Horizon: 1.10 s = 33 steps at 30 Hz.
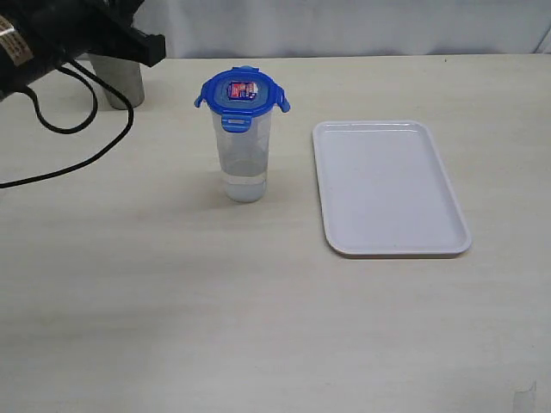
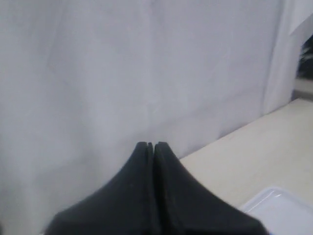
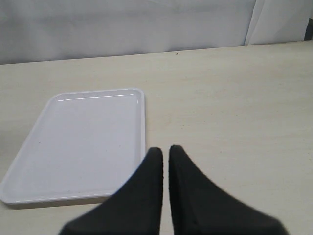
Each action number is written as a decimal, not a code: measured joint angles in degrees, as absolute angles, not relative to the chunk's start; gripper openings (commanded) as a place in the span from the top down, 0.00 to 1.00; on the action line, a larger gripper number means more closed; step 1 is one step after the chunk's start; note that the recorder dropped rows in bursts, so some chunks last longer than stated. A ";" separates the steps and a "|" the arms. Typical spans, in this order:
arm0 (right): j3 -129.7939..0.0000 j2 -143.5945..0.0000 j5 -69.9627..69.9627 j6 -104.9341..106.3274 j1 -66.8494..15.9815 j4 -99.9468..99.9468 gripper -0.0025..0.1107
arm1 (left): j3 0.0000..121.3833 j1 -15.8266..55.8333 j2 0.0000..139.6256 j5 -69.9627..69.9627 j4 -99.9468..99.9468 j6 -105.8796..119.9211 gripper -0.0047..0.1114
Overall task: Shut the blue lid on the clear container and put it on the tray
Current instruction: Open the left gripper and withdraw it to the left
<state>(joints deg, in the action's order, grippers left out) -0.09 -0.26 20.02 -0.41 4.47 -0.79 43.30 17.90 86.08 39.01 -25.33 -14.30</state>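
The clear container (image 1: 243, 159) stands upright on the table, left of the tray (image 1: 389, 189). The blue lid (image 1: 241, 95) sits on its rim with the red-and-white sticker facing up and its side tabs flaring outward. At the far left back, the left arm (image 1: 60, 39) hangs above the table, well apart from the container. My left gripper (image 2: 150, 145) is shut on nothing and faces the white curtain. Well away from the tray, my right gripper (image 3: 165, 149) is shut and holds nothing. It does not show in the exterior view.
A grey steel cup (image 1: 120, 82) stands at the back left, partly hidden by the left arm. A black cable (image 1: 86, 146) loops over the table there. A white curtain (image 1: 344, 26) closes off the table's far edge.
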 measured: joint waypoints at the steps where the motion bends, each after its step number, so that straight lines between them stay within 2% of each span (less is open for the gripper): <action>1: -0.09 -0.26 20.02 -0.41 4.47 -0.79 0.94 | 43.30 17.09 86.85 42.67 -28.55 -17.54 0.96; 14: -0.09 -0.26 20.02 -0.41 4.47 -0.79 0.94 | 43.23 9.30 103.54 67.63 -46.01 -23.79 0.96; 22: -0.09 -0.26 20.02 -0.41 4.47 -0.79 0.94 | 45.06 5.00 107.50 64.25 -47.44 -17.81 0.96; 29: -0.09 -0.26 20.02 -0.41 4.47 -0.79 0.94 | 46.07 5.86 108.65 62.86 -50.32 -16.56 0.96; 31: -0.09 -0.26 17.48 0.69 4.47 1.90 0.94 | 46.07 5.91 110.06 62.86 -50.59 -16.56 0.96; 33: -0.09 -0.26 8.79 1.19 4.47 4.11 0.94 | 46.14 5.91 111.43 63.27 -50.59 -16.56 0.96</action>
